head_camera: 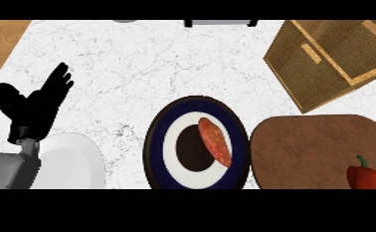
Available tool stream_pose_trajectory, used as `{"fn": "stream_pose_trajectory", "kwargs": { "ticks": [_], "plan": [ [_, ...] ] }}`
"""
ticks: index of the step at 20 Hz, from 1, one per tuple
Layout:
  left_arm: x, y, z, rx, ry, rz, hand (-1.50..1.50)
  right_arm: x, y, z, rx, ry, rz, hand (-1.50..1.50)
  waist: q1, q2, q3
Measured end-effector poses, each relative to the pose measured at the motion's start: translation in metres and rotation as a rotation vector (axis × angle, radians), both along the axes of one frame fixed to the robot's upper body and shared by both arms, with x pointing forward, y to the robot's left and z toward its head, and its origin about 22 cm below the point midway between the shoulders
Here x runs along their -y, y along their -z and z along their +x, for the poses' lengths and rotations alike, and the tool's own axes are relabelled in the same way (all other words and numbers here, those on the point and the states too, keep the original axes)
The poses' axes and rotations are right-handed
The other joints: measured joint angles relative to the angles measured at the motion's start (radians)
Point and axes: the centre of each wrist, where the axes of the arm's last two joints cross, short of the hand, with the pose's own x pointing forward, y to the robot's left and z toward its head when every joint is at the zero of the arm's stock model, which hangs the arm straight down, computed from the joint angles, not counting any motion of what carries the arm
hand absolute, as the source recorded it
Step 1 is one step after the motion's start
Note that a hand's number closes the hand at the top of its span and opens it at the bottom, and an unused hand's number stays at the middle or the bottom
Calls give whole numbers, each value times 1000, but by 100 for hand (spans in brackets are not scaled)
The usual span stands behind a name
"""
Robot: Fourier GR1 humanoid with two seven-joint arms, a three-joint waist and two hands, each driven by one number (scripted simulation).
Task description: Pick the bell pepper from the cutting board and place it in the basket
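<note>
- The bell pepper [362, 175] sits at the near right corner of the brown cutting board [308, 146]. It is red with a green stem pointing up, and the right edge of the view cuts part of it off.
- I'd expect it to be light, hollow and fairly stiff, with a glossy skin that could slide under the fingers.
- I would wrap the fingers round the broad body. The stem is thin and looks a poor place to hold.
- How it leans is hard to tell from here, so I'd check before closing.
- My left hand [37, 104] rests at the left, fingers spread and up, holding nothing. The right hand is out of view.
- The basket [323, 61] stands far right, just beyond the board.
- A dark plate [158, 146] lies left of the board.
</note>
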Motion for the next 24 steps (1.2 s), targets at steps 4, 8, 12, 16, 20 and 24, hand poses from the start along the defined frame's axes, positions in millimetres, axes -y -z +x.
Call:
{"fn": "stream_pose_trajectory", "kwargs": {
  "ticks": [4, 8, 12, 16, 20, 24],
  "plan": [
    [-4, 4, -2, -3, -1, 5, 0, 10, -32, 3, -157, 18, -42, -150, 2, 0, 1],
    [-3, 8, -7, -9, -12, 2, 0, 25, -48, -1, -278, -15, -27, -150, -7, -3, 3],
    [-2, 4, -1, -12, -14, -1, 0, 53, -63, -8, -326, -41, 35, -150, -11, -3, 4],
    [-2, 10, -7, -13, -22, 1, 0, 76, -58, -28, -300, -60, 118, -150, -15, -4, 5],
    [-3, 2, -1, -6, -13, -4, 0, 95, -33, -50, -239, -55, 192, -150, -10, -2, 6],
    [-5, -1, 3, -4, -5, -7, 0, 97, 3, -65, -226, -56, 218, -150, 1, 1, 6]
  ]
}}
